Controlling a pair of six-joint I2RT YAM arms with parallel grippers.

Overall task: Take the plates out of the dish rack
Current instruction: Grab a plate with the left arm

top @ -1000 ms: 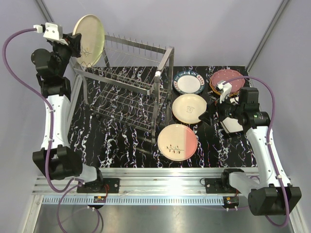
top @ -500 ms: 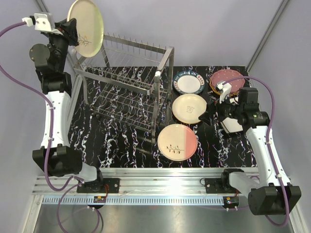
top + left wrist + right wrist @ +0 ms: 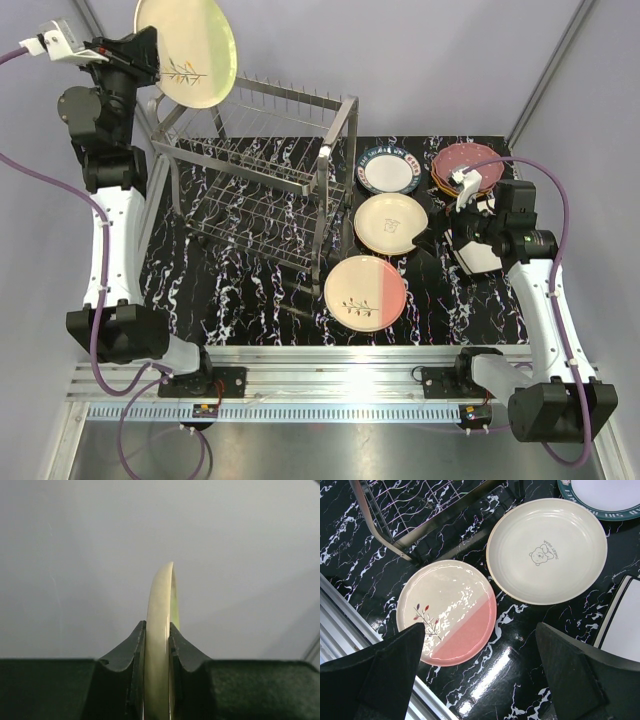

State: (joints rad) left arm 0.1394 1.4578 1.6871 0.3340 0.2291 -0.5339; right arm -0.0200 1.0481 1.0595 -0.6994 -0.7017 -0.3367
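The plates lie mostly on the black marbled surface [image 3: 230, 300], to the right of the dish rack [image 3: 265, 175]. One of them, a round cream-yellow plate [image 3: 186, 50] with a small twig drawing, is up in the air by the far left corner of the rack and does not touch its wires. The left hand [image 3: 143, 57] pinches this plate at its rim. In the left wrist view the two dark fingers [image 3: 135, 650] press on both faces of the plate, which stands on edge between them.

Just beside the right end of the rack, three round plates lie flat in a row, close together. The farthest is a white plate with a dark green rim [image 3: 389, 170], the middle one is a cream plate with a little bear [image 3: 390, 223], and the nearest is a cream and pink plate [image 3: 365, 292] with a twig drawing. At the far right corner a maroon plate [image 3: 466, 163] lies on top of a small stack; how many plates are under it cannot be told.

The right hand [image 3: 432, 262] is spread wide and holds nothing. It hangs over the bare surface, to the right of the bear plate and the pink plate. In the right wrist view, the corner of a white square plate with a dark edge [image 3: 626, 625] shows at the right border.
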